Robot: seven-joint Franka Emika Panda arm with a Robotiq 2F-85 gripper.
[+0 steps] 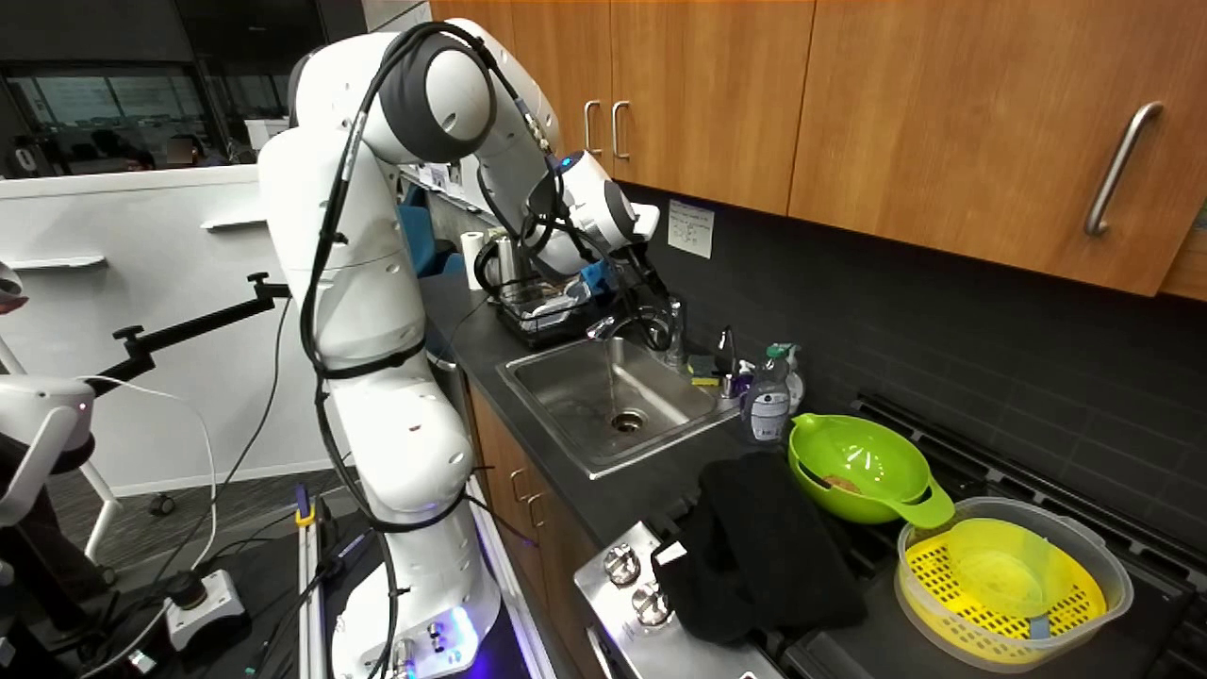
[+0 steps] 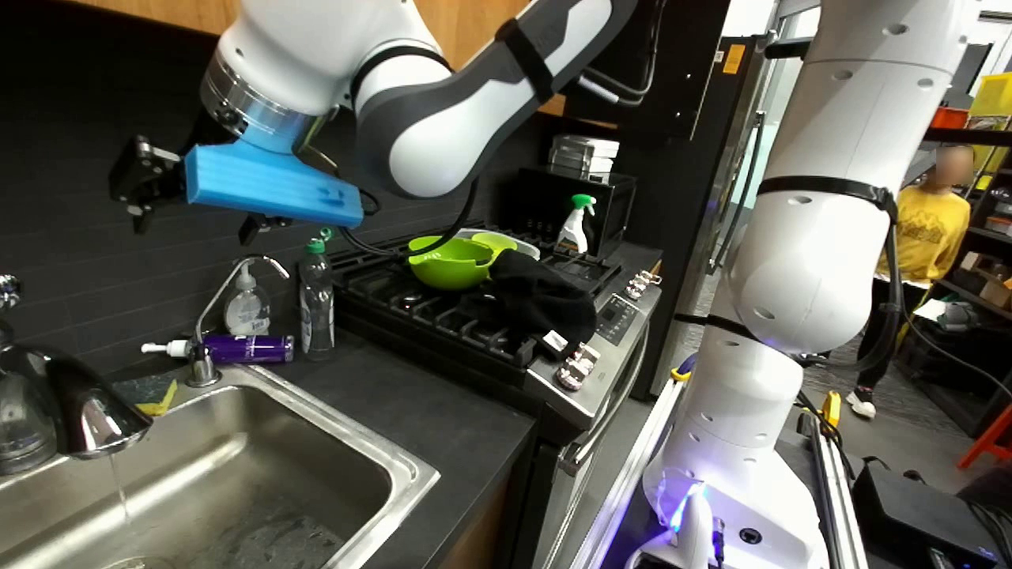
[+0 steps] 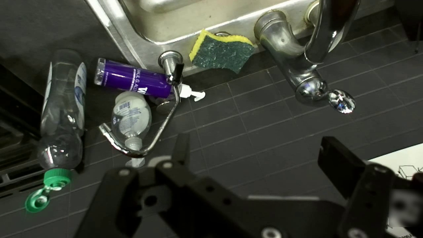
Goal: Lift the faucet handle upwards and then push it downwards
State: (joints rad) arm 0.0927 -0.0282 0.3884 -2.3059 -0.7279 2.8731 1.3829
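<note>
Black two-fingered gripper (image 3: 254,148) hangs with its fingers spread wide, apart from and right of the short silver-metal faucet handle (image 2: 9,292) in an exterior view.

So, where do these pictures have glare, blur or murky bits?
Wrist view: bright glints on the faucet handle, the tool dark and short on detail. In an exterior view: highlights inside the green colander. In both exterior views: a blue-violet glow at the robot's base. In an exterior view: a bystander's face blurred.
</note>
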